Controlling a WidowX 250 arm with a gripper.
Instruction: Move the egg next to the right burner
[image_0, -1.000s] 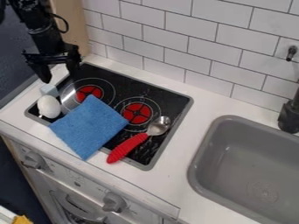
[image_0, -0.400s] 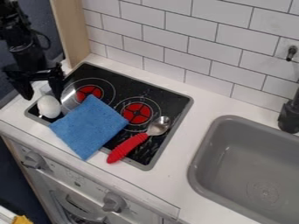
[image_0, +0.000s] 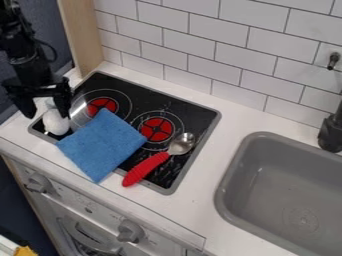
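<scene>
At the upper left, the black gripper (image_0: 47, 113) hangs open just above and behind the egg, its two fingers pointing down and spread apart. The white egg (image_0: 56, 123) sits at the stove's left front corner, with one fingertip overlapping its upper edge in the view; whether they touch I cannot tell. The right burner (image_0: 157, 129) is a red disc with pale rings on the black stovetop, right of the blue cloth.
A folded blue cloth (image_0: 103, 145) covers the stove's front middle. A spoon with a red handle (image_0: 145, 169) lies right of it, its metal bowl beside the right burner. The left burner (image_0: 102, 105) is behind the cloth. A grey sink (image_0: 227, 172) is at the right.
The gripper has moved left and down towards the egg, first shifting left, then lowering slightly. The egg, cloth and spoon have stayed in place.
</scene>
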